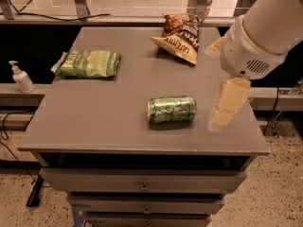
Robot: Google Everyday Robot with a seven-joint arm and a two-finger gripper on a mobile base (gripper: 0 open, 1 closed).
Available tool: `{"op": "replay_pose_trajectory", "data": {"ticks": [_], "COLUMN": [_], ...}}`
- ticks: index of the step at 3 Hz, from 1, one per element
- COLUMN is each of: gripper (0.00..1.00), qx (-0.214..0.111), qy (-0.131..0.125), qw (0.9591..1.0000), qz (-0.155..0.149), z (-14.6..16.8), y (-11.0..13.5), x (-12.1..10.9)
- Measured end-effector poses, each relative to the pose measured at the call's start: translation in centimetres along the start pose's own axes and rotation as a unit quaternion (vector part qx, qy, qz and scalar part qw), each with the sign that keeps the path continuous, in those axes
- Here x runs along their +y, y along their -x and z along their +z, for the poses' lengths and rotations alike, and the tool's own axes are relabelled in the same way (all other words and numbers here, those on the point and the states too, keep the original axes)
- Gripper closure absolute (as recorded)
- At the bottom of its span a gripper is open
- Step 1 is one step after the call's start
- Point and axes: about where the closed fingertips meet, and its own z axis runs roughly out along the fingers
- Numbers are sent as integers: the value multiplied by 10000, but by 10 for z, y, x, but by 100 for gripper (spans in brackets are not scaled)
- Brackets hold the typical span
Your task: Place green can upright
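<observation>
The green can (171, 109) lies on its side on the grey table (109, 122), a little right of the middle, its silver end facing left. My gripper (213, 86) hangs from the white arm at the right, just right of the can and above the table. Its two cream fingers (228, 102) are spread apart with nothing between them. The gripper does not touch the can.
A flat green snack bag (88, 63) lies at the table's left. A brown chip bag (178, 36) lies at the back. A white pump bottle (21, 77) stands on a ledge left of the table. Drawers (142, 186) sit below the tabletop.
</observation>
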Motion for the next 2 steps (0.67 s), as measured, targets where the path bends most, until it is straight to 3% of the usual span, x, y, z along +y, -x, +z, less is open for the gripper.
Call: {"op": "replay_pose_trajectory", "data": {"ticks": [2], "gripper": [0], "qx": [-174], "qy": [-20], "qw": [9991], "qz": [-384], "z": [65], "y": [42], "x": [-6]}}
